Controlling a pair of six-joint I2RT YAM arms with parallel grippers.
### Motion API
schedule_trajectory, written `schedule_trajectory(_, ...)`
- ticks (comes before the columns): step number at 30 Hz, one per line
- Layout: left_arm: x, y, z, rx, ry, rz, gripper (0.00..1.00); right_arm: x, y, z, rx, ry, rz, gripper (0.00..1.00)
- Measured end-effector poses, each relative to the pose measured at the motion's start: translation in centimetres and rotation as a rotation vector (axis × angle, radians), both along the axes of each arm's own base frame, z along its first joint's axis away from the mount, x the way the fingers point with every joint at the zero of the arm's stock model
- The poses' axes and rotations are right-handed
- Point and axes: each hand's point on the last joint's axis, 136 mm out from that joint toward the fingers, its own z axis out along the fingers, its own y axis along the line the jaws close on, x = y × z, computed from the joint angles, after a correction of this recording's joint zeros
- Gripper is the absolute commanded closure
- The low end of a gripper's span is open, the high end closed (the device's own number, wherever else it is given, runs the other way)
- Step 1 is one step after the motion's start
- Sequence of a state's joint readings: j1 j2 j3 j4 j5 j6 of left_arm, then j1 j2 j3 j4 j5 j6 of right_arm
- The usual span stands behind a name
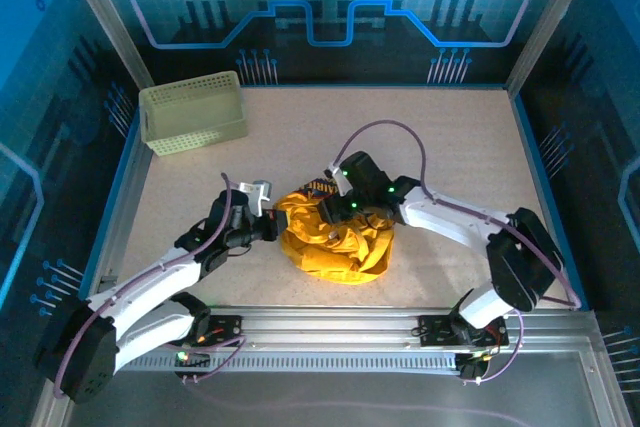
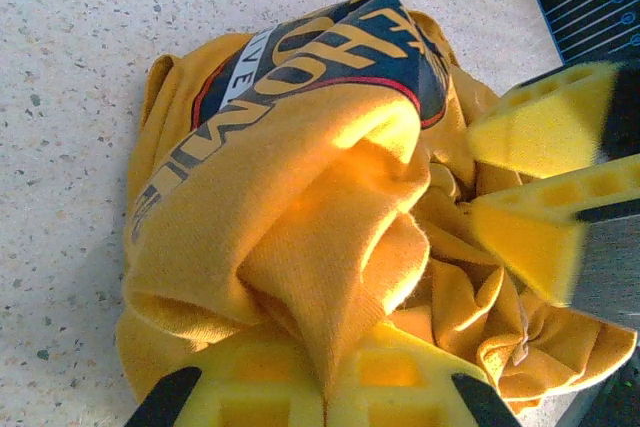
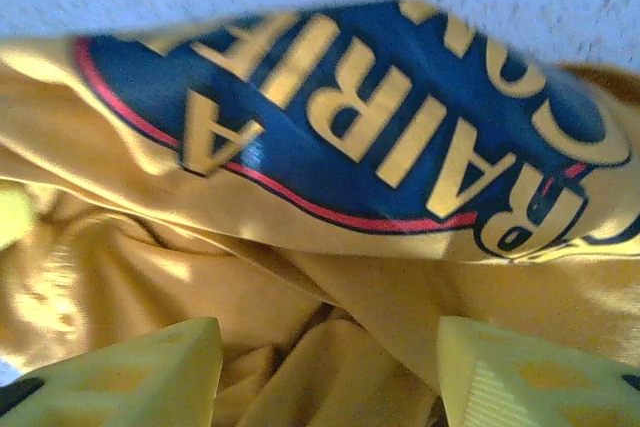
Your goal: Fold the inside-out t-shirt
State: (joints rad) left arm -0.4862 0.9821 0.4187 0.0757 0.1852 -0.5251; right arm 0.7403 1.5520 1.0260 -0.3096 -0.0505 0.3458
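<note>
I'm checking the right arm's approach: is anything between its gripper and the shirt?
Nothing visible: the right gripper is open directly over the shirt. The left gripper pinches a fold opposite.

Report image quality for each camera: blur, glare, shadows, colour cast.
Top external: sharp and evenly lit, blue glow from the backdrop, faint shadows on the table. Left wrist: t-shirt crisp, with bright hot spots on its folds; right gripper blurred. Right wrist: whole frame soft, logo lettering smeared, bluish cast at the top.
</note>
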Motion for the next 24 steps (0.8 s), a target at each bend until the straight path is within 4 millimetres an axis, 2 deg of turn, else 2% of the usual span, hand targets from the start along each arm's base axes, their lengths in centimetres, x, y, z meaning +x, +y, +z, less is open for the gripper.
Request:
schedule_trajectory(5, 0.0, -0.1, 0.1, -0.004, -0.005, -0.003, 1.00, 0.2, -0.3, -1.8, -0.050, 0.018, -0.004, 0.38)
schedule_trajectory(7, 0.0, -0.1, 0.1, -0.005, -0.004, -0.003, 1.00, 0.6, -0.4, -2.5, -0.072, 0.021, -0.012, 0.41)
schedule_trajectory(9, 0.0, -0.1, 0.2, -0.006, -0.005, -0.004, 1.00, 0.9, -0.4, -3.1, -0.089, 0.028, -0.019, 0.51)
schedule_trajectory(11, 0.0, -0.1, 0.2, -0.007, -0.006, -0.005, 1.00, 1.2, -0.3, -3.7, -0.103, 0.031, -0.023, 0.71)
schedule_trajectory(13, 0.0, -0.1, 0.2, -0.007, -0.006, -0.005, 1.00, 1.3, -0.4, -3.8, -0.111, 0.030, -0.024, 0.84)
schedule_trajectory(15, 0.0, -0.1, 0.2, -0.007, -0.006, -0.006, 1.00, 1.4, -0.4, -3.5, -0.114, 0.022, -0.026, 0.92)
schedule_trajectory(17, 0.0, -0.1, 0.2, -0.005, -0.004, -0.005, 1.00, 1.5, -0.5, -2.6, -0.107, 0.004, -0.026, 1.00)
schedule_trajectory(19, 0.0, -0.1, 0.3, -0.003, -0.004, -0.005, 1.00, 1.3, -0.8, -0.9, -0.090, -0.025, -0.024, 1.00)
schedule_trajectory(24, 0.8, -0.2, 2.2, -0.012, -0.037, 0.002, 1.00, 1.0, -1.8, 6.0, 0.013, -0.141, -0.043, 1.00)
